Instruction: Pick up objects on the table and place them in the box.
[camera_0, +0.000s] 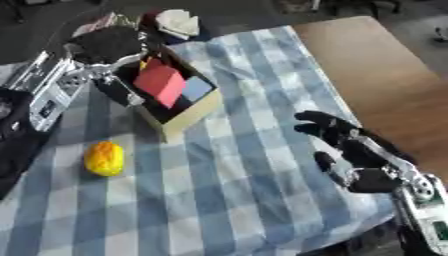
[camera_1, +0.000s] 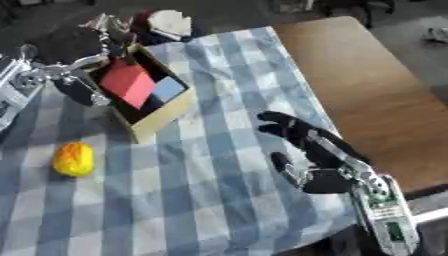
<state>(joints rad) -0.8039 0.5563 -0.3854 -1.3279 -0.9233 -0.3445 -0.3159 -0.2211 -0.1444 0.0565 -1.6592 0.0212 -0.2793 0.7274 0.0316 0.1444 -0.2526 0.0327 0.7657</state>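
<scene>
One bumpy yellow lump (camera_0: 104, 158) beside square cardboard box (camera_0: 194, 111), checked cloth (camera_0: 245, 165).

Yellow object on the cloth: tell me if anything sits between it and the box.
Nothing visible does. The yellow object lies alone on the checked cloth, with only bare cloth up to the box. The left hand is above the box's left side.

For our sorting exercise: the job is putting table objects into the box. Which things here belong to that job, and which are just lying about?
Job:
box
red block inside it
blue block inside it
yellow object on the cloth
left hand

Lying about:
white object beyond the box
right hand, idle
</scene>
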